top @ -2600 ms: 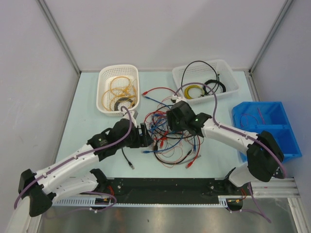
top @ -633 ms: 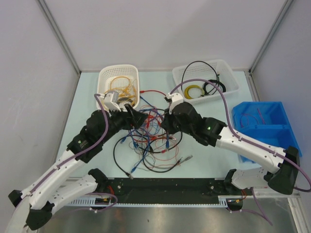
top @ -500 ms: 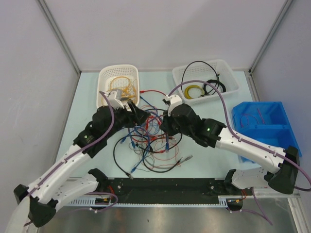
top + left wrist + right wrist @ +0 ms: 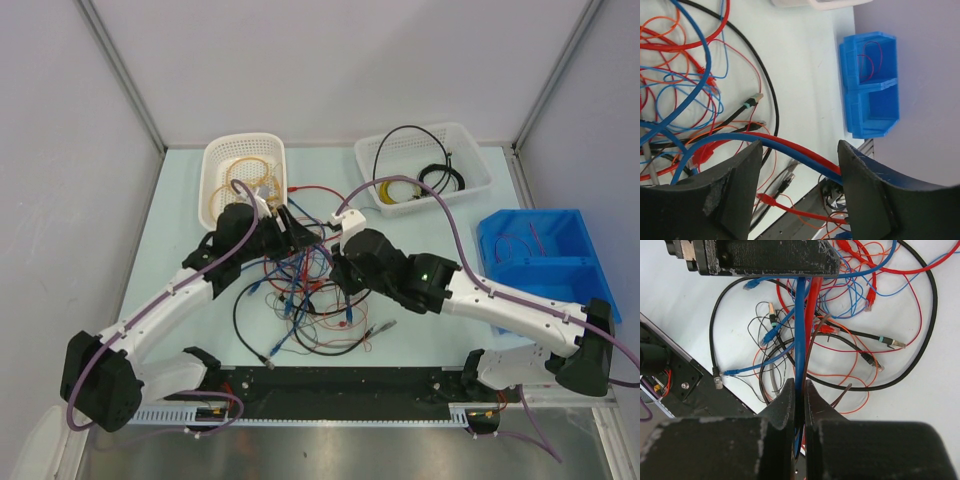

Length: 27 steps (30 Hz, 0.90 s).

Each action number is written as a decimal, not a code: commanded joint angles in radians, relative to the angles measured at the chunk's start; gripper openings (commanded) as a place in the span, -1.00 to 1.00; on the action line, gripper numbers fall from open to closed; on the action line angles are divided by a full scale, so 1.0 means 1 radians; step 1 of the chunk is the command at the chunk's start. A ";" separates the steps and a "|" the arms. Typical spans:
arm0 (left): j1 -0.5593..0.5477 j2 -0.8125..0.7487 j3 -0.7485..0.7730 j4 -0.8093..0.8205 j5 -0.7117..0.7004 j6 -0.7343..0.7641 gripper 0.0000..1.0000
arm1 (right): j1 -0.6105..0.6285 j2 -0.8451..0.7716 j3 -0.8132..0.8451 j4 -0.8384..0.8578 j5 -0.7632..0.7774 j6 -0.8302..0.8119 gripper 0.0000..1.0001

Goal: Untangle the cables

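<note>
Reaching into the cables (image 4: 300, 300) heaped at the middle of the pale table (image 4: 175, 210), our two arms meet from either side above the tangle. We see the left gripper (image 4: 800, 150) standing spread, with a blue cable (image 4: 800, 340) and a red cable (image 4: 812, 315) running side by side through the gap between its fingers; we cannot tell whether either touches the pads. The right gripper (image 4: 800, 386) is pressed together, pinching the blue cable, with the red one just beside it, and both strands stretch straight across to the left gripper. Loose loops of red, blue, orange and black spread on the table beneath. At the far edge, we note a white basket (image 4: 215, 160) holding orange-yellow coils and a second white basket (image 4: 470, 140) with yellow and black coils. A blue bin (image 4: 560, 225) sits to the right.
</note>
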 commanded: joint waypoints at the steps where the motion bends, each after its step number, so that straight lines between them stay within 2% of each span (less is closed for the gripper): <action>1: 0.006 -0.019 0.001 0.086 0.073 -0.026 0.32 | 0.011 -0.008 0.021 0.018 0.034 -0.016 -1.00; 3: 0.011 -0.022 0.008 0.072 0.091 -0.026 0.37 | 0.013 -0.011 0.021 0.007 0.052 -0.021 -1.00; 4: 0.012 -0.028 0.013 0.049 0.096 -0.025 0.50 | 0.013 -0.013 0.021 0.004 0.060 -0.028 -1.00; 7: 0.029 -0.025 0.036 -0.006 0.124 -0.032 0.69 | 0.013 -0.013 0.019 -0.014 0.092 -0.045 -1.00; 10: 0.053 -0.016 0.048 -0.025 0.193 -0.058 0.75 | 0.013 -0.013 0.018 -0.034 0.144 -0.058 -1.00; 23: 0.050 0.066 0.010 0.170 0.322 -0.212 0.77 | 0.080 0.024 -0.001 -0.018 0.201 -0.076 -1.00; 26: 0.038 0.085 0.016 0.176 0.322 -0.212 0.72 | 0.100 0.032 -0.001 0.004 0.197 -0.074 -1.00; 27: 0.034 0.096 0.016 0.184 0.323 -0.212 0.64 | 0.109 0.033 -0.001 0.011 0.197 -0.073 -1.00</action>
